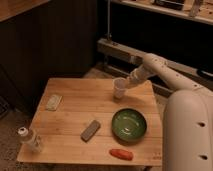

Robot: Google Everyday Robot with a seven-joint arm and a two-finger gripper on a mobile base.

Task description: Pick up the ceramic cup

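Observation:
The ceramic cup (pixel 119 88) is small, white and handleless. It stands upright near the far right edge of the wooden table (pixel 70 115). My gripper (pixel 128 83) is at the end of the white arm (pixel 160 67), which reaches in from the right. It is right at the cup's upper right side, at rim height. I cannot tell whether it touches the cup.
A green bowl (pixel 129 123) sits in front of the cup. A grey block (pixel 90 130) lies mid-table, and a red-orange item (pixel 122 154) lies at the front edge. A clear bottle with a white cap (pixel 30 140) stands at the front left. A pale packet (pixel 53 102) lies at the left. My white body (pixel 187 135) fills the right side.

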